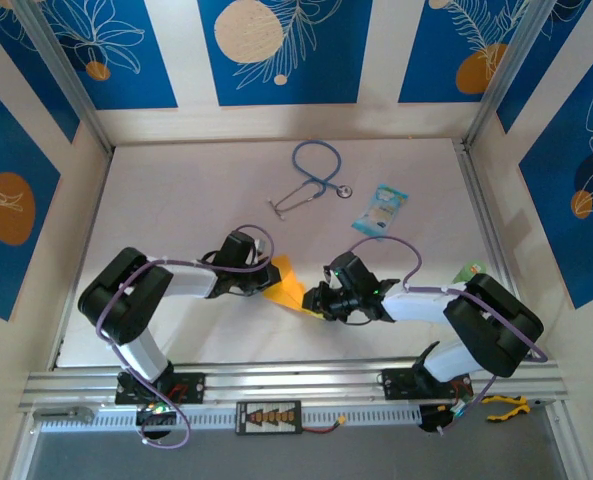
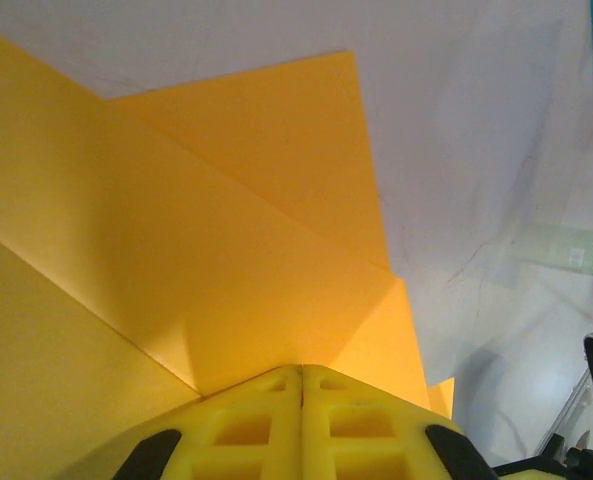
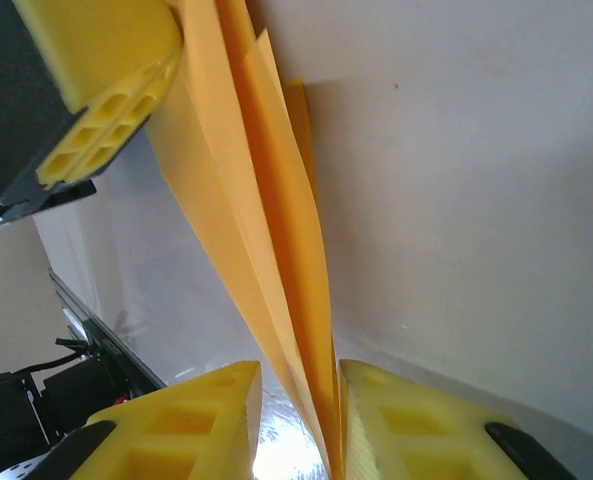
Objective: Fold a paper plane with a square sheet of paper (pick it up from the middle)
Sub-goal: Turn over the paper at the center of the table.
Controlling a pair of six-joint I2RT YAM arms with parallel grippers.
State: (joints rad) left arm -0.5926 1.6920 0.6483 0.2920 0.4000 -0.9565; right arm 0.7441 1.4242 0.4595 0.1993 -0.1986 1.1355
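The orange-yellow sheet of paper (image 1: 286,285) is folded into several layers with sharp creases and hangs just above the table between the two arms. My left gripper (image 1: 264,280) is shut on its left end; the left wrist view has the paper (image 2: 226,230) spreading out from the closed fingertips of that gripper (image 2: 302,372). My right gripper (image 1: 314,302) sits at the paper's right end. In the right wrist view its jaws (image 3: 301,400) stand apart around the narrow folded edge (image 3: 276,220), which lies against the right finger, with a gap to the left finger. The left gripper's fingers (image 3: 106,60) are at the top left.
A blue stethoscope (image 1: 311,180) lies at the back of the white table, with a light-blue printed packet (image 1: 381,210) to its right. A green item (image 1: 469,270) sits near the right wall. Yellow-handled pliers (image 1: 504,405) rest beyond the front rail.
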